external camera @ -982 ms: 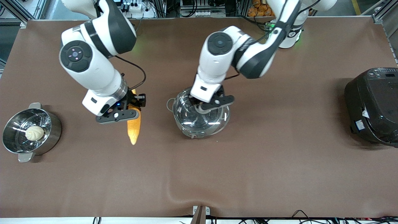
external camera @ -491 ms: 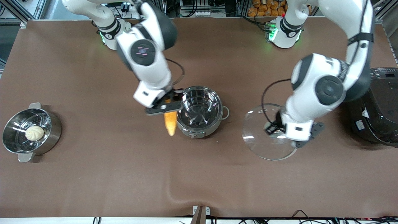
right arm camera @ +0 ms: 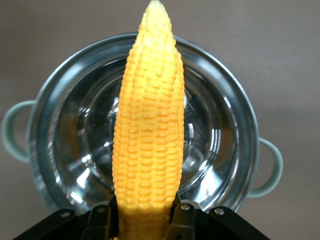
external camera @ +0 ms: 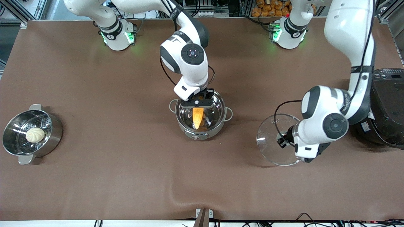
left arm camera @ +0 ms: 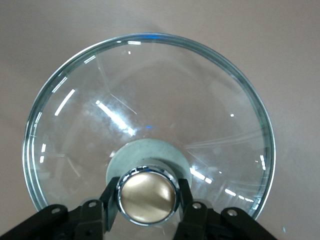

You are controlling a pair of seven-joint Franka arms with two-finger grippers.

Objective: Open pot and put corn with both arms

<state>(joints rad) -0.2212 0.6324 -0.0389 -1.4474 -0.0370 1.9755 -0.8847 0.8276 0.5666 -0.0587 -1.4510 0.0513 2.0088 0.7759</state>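
The corn [external camera: 198, 117] is clamped in the right hand [external camera: 198, 104] over the open pot [external camera: 201, 115] mid-desk, the lid [external camera: 275, 138] in the left hand [external camera: 284, 138]; dropped crooked, it could catch the rim.

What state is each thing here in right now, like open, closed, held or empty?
pot: open, lid off, nothing lying in it yet.
lid: off the pot, held by its knob.
corn: held over the open pot.
left gripper: shut on the lid's knob.
right gripper: shut on the corn.
steamer pot: uncovered, a bun inside.
rice cooker: lid closed.
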